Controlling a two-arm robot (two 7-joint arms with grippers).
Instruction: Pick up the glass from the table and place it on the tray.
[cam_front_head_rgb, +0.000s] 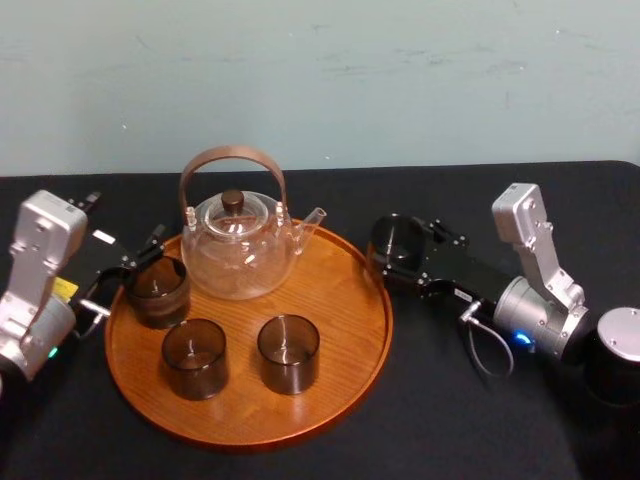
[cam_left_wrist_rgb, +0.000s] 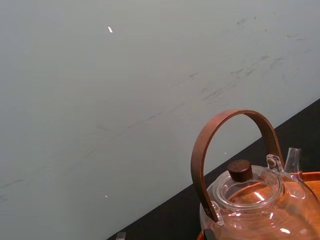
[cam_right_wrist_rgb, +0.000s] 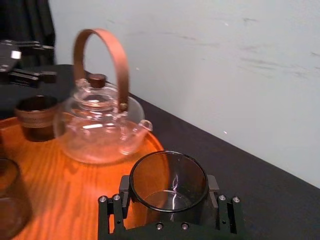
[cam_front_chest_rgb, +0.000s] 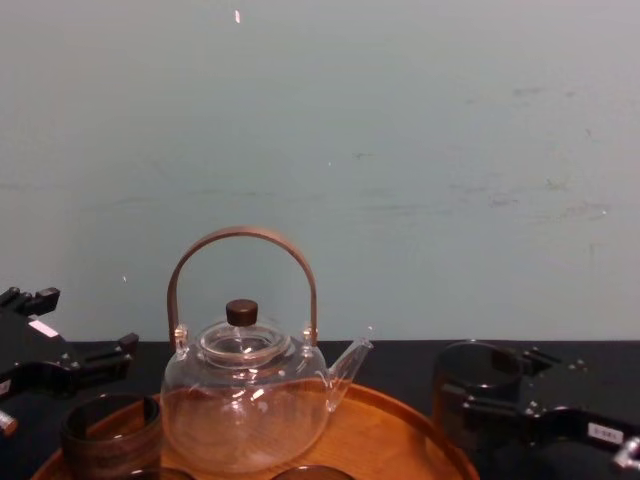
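Clear glass teapot (cam_front_head_rgb: 240, 245) stood upright, its brown arched handle over a dark-knobbed lid and its spout pointing right. Two smoky cups stood before it, apart: one left (cam_front_head_rgb: 195, 357), one right (cam_front_head_rgb: 288, 352). A third cup (cam_front_head_rgb: 157, 290) stood beside the teapot's left. Black tabletop (cam_front_head_rgb: 480, 420) lay beneath; pale green wall (cam_front_head_rgb: 400, 80) rose behind.

A scuffed pale blue-green wall (cam_front_head_rgb: 400, 80) rises behind the black table (cam_front_head_rgb: 450, 420).

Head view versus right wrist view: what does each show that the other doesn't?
Head view: the whole tray and all three glasses on it. Right wrist view: close up, the right gripper clamped on both sides of the fourth glass. Both: that glass just off the tray, the teapot, the open left gripper by the back-left glass.
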